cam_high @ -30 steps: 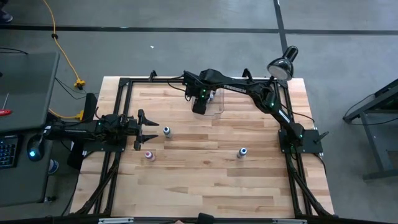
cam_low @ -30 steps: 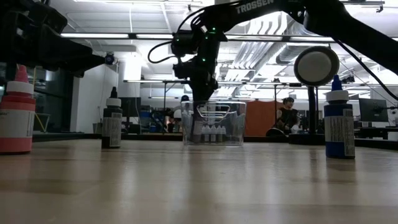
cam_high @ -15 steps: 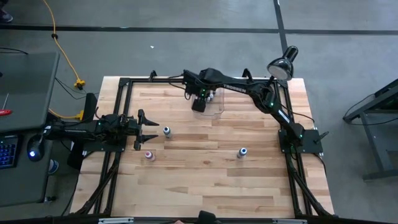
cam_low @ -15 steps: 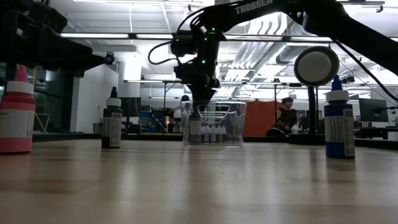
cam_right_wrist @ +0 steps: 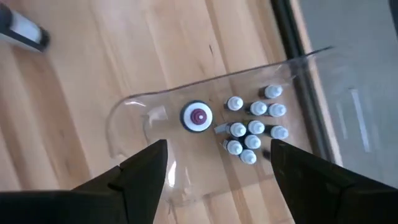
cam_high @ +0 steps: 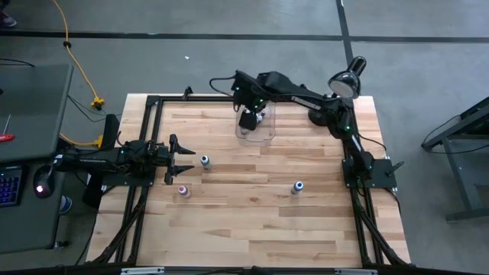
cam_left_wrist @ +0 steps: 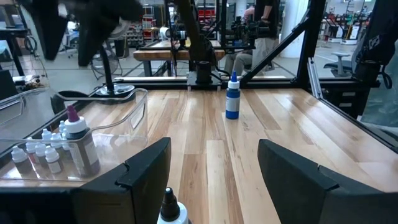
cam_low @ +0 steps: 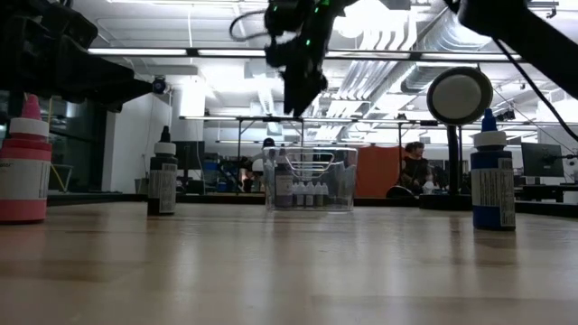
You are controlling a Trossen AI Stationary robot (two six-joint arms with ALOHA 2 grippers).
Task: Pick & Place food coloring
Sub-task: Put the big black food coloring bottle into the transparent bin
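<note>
The right claw (cam_high: 248, 120) hung above the clear bin (cam_high: 256, 131) at the far middle of the desk (cam_high: 252, 221), its fingers (cam_right_wrist: 146, 168) spread apart and holding nothing. In the right wrist view, the bin (cam_right_wrist: 134, 109) lay directly below, and inside it stood a larger bottle with a purple tip (cam_right_wrist: 197, 117) beside a cluster of tiny white-capped bottles (cam_right_wrist: 252, 127). From the low view, the claw (cam_low: 301, 86) was well clear of the bin's rim (cam_low: 312, 152), and the tiny bottles (cam_low: 312, 192) stood in a row on the bin's floor.

Three bottles stood out on the desk: a dark one (cam_high: 205, 160) left of centre, a pink one (cam_high: 182, 190) nearer and just left of it, and a blue one (cam_high: 298, 186) towards the right.

The left claw (cam_high: 182, 160) waited at the left side of the desk, pointing right, with its fingers (cam_left_wrist: 134, 177) wide apart and empty. The dark bottle (cam_left_wrist: 169, 208) sat just in front of it, and the blue one (cam_left_wrist: 232, 99) stood farther off. A lamp (cam_high: 346, 79) stood at the far right corner.
</note>
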